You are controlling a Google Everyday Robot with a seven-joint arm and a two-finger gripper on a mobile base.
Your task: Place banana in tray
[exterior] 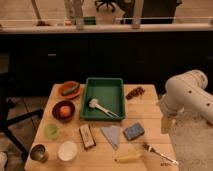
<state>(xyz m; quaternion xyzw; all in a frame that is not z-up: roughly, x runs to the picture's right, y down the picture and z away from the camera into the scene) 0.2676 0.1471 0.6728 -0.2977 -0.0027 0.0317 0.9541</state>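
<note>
gripper [166, 124]: released, holding nothing, past the bench [146, 109] edge, right of tray [111, 90] | banana [127, 157]: on bench, outside tray, well in front of its right corner

the room is dim, with a warm colour. the strongest light is on the floor [50, 11] behind the counter [100, 55], whose front is almost black. the wooden table [146, 111] gets soft light from above, so shadows on it are short and weak. my gripper [166, 125] hangs pale just beside the table's right edge, under my arm [187, 92], which shines a little. everything looks blurred.
</note>
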